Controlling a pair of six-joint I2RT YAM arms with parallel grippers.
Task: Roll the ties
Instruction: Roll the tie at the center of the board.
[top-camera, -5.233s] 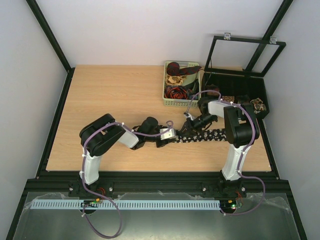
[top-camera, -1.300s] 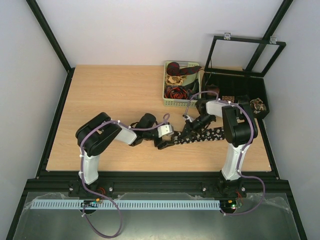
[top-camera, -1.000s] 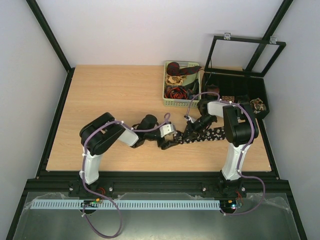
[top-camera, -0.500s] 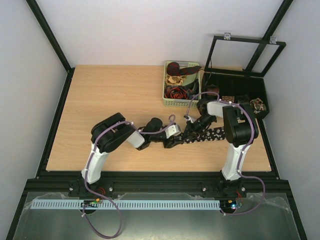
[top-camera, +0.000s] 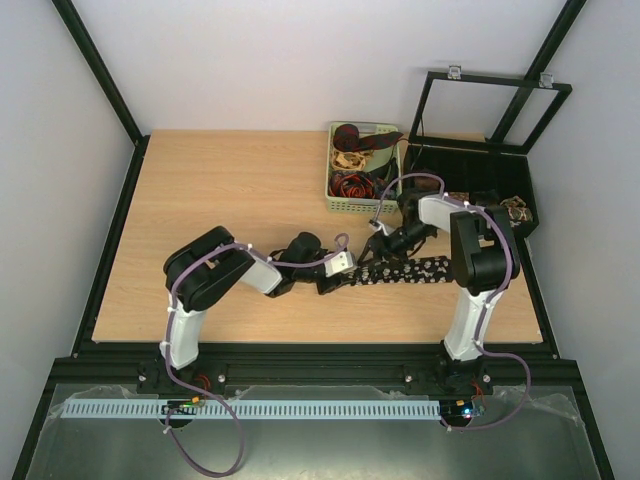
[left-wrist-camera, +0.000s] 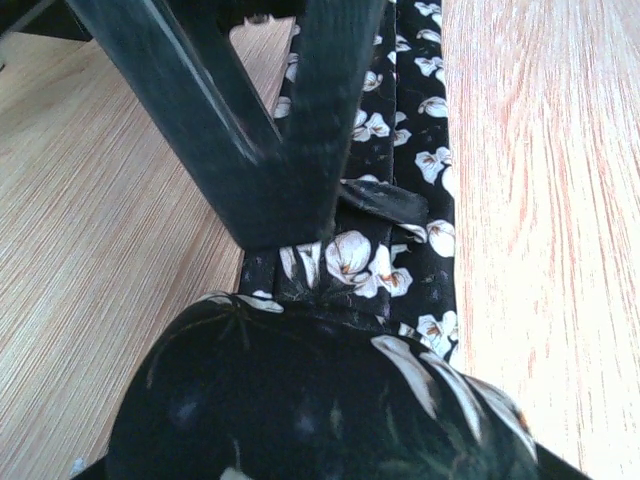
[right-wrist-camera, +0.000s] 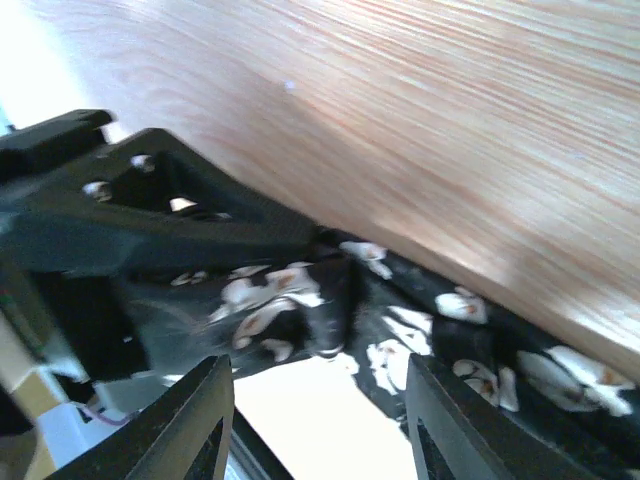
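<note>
**Tie rolling: state of progress.** The black tie (top-camera: 415, 269), printed with white flowers, lies as a long flat strip on the surface (top-camera: 230, 190). It is on the near side of the green basket (top-camera: 360, 209) and runs rightward from a point in front of the basket's near wall.

Only the end closest to the basket is being worked. The left wrist view shows a small fold raised there. Close to the lens is an out-of-focus, flower-printed bulge that may be the first turns of a coil, though this cannot be confirmed.

The left gripper (left-wrist-camera: 290, 215) has its fingers inside the fabric of that bulge. The right gripper (right-wrist-camera: 318, 372) hangs just above the strip, a little right of the fold, with its fingers spread and holding nothing.

Inside the basket lie further ties (top-camera: 352, 160), red and beige, bunched together; how tightly they are wound cannot be told. Just right of the basket, the open black case (top-camera: 470, 165) holds small coils (top-camera: 517, 210), which are probably finished ties.

On this evidence a few ties are done. Almost the whole length of the black tie is not yet rolled, and the basket's contents probably remain to be done.
</note>
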